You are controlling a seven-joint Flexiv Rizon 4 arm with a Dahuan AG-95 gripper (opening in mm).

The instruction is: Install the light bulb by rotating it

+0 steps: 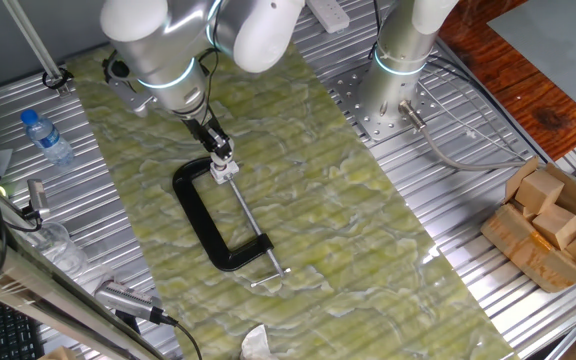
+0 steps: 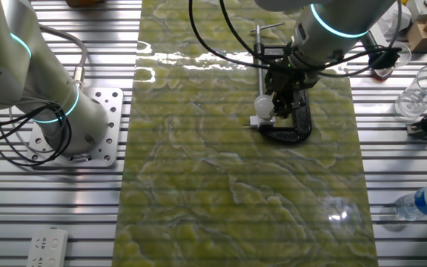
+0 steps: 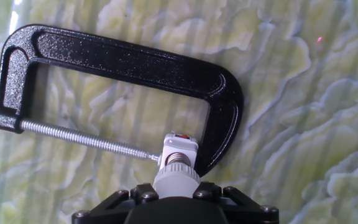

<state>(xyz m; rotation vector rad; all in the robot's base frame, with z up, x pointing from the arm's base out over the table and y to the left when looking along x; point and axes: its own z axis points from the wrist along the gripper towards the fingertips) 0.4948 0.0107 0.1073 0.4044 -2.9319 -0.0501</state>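
**Bulb held at the clamped socket, ready to be turned**

We see the pincer (image 3: 176, 198) pinching the light bulb (image 3: 175, 182) by its white body, with the metal threaded base pointing away from the hand. In the hand view that base meets a small white socket block (image 3: 179, 148) bearing a little orange-red mark. We cannot tell how far the thread is seated.

The socket block sits between the tip of the long steel screw (image 3: 86, 138) and the curved jaw end of the black C-clamp (image 3: 129, 62). We judge that the clamp is there to pin the block, so it does not spin along with the bulb when the wrist twists. The clamp itself lies flat on the green mottled mat (image 1: 368, 250) that covers the counter (image 1: 468, 320), which keeps the socket's opening facing up toward the arm.

From one fixed view the pincer (image 1: 218, 150) comes down at a slant to the clamp's upper end (image 1: 193, 180); from the other fixed view the bulb (image 2: 264, 108) shows as a white round shape just beside the clamp (image 2: 291, 130). Holding the bulb in line with the fingers lets the last joint's rotation serve as the screwing motion. A slightly skewed approach could cross the thread or nudge the block loose.
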